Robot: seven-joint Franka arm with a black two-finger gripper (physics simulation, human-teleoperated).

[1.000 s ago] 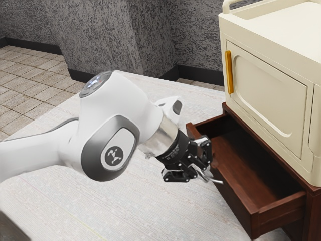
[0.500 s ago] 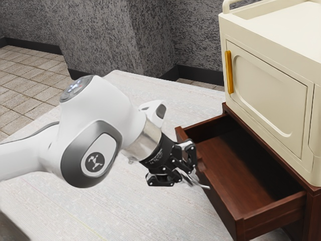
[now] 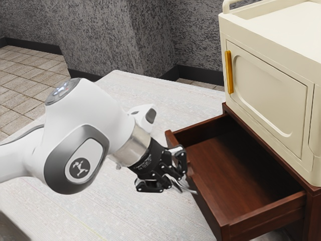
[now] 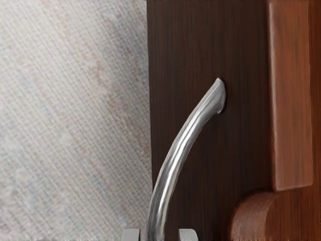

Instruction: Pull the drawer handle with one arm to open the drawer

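In the exterior view the gripper (image 3: 176, 185) is at the outer face of the brown drawer (image 3: 228, 160), which stands well out of its cabinet. It is shut on the silver drawer handle (image 3: 189, 191), part of which shows past the fingers. From the wrist view, the curved handle (image 4: 175, 155) runs from its mount on the dark drawer front (image 4: 200, 45) down between the two fingertips of the gripper (image 4: 159, 235). The handle's other end is hidden.
A cream cabinet (image 3: 271, 95) with a yellow-handled door stands on top of the brown drawer unit (image 3: 313, 211). Pale floor covering (image 3: 100, 216) lies below the arm, and a grey textured wall (image 3: 100, 35) rises behind.
The drawer has slid farther out toward the exterior view's left, moving together with my gripper and handle. The arm has drawn back the same way.
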